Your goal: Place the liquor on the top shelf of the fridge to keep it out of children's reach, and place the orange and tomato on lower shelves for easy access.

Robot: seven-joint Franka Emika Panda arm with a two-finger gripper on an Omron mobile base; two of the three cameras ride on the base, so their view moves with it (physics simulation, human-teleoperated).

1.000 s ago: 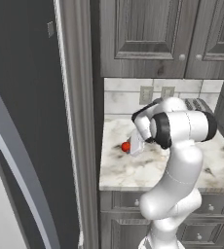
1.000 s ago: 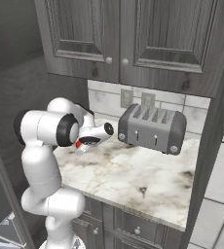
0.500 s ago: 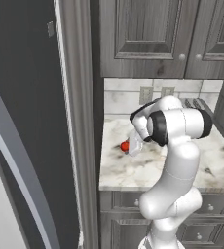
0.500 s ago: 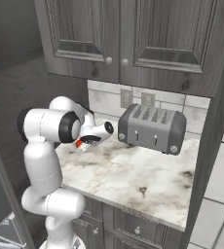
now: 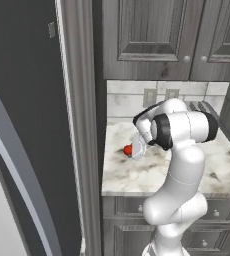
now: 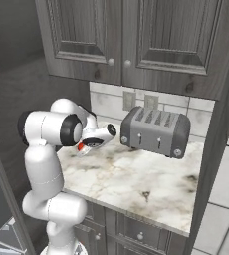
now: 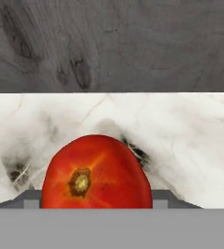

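Note:
The tomato [image 7: 97, 172], a glossy red ball, lies on the marble counter [image 5: 137, 175] near its left end, close to the dark side panel. It fills the lower middle of the hand view and sits between the fingertips. My gripper [image 5: 133, 150] reaches down and left onto the tomato [image 5: 127, 149]; from the right the gripper [image 6: 85, 147] covers most of the tomato [image 6: 80, 147]. The jaws stand apart. The fridge [image 5: 17, 75] shows at the left as a dark door with a curved silver handle [image 5: 22, 185]. Liquor, orange and shelves are out of view.
A silver toaster [image 6: 154, 130] stands at the back of the counter [image 6: 136, 179], right of my hand. Grey wall cabinets [image 6: 136, 35] hang above. A tall grey panel [image 5: 82, 125] separates counter and fridge. Drawers [image 5: 122, 215] sit below the counter.
The arm and the tomato stay in nearly the same place on the counter; no clear shift shows in the base views.

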